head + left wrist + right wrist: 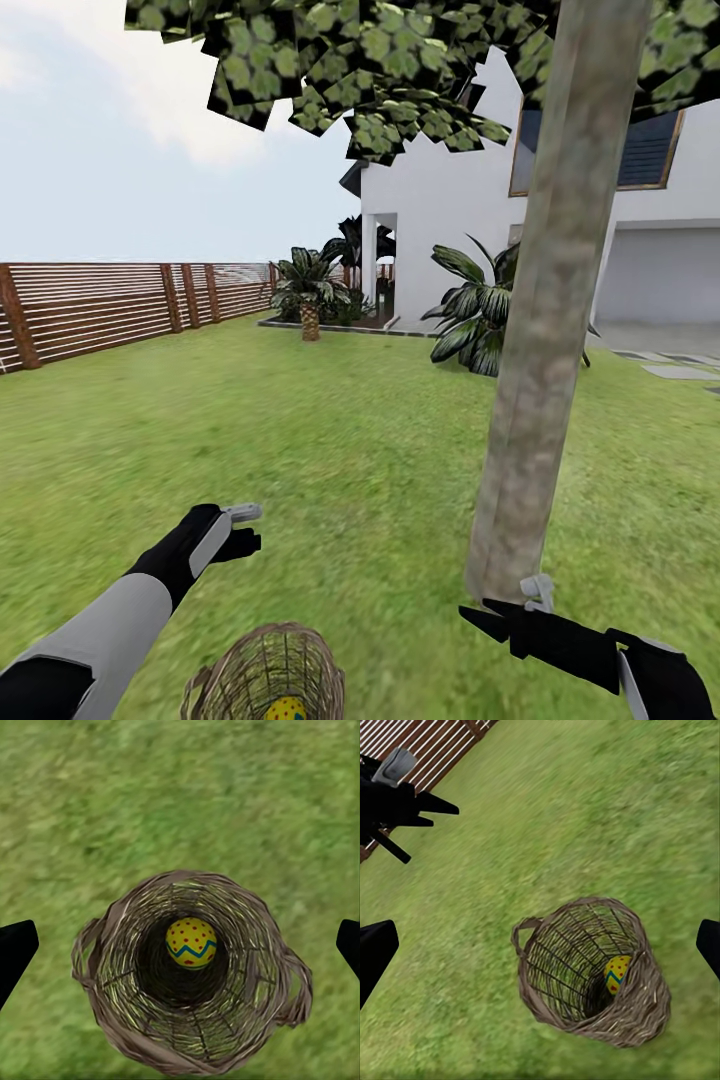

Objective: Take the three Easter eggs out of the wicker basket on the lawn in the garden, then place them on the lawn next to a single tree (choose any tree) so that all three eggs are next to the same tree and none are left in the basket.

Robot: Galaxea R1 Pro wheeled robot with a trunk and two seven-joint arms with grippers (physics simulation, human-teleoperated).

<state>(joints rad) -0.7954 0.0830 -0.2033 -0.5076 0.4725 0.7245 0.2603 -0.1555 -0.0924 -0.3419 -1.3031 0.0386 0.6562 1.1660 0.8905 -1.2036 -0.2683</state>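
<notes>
The wicker basket (265, 675) stands on the lawn (330, 450) at the bottom edge of the head view, just in front of me. One yellow Easter egg (191, 943) with a blue zigzag and red dots lies at its bottom; it is also seen as the egg (285, 710) and the egg (617, 973). My left gripper (252, 528) hovers open above and beyond the basket, looking straight down into it, fingertips (15, 949) wide apart. My right gripper (505, 600) is open and empty by the foot of the tree (545, 330).
The tree's thick trunk rises just right of the basket, close to my right arm. A slatted wooden fence (100, 305) runs along the left. Palms (310, 290), shrubs (480, 310) and the white house (450, 200) stand far behind, with stepping stones (680, 370) at far right.
</notes>
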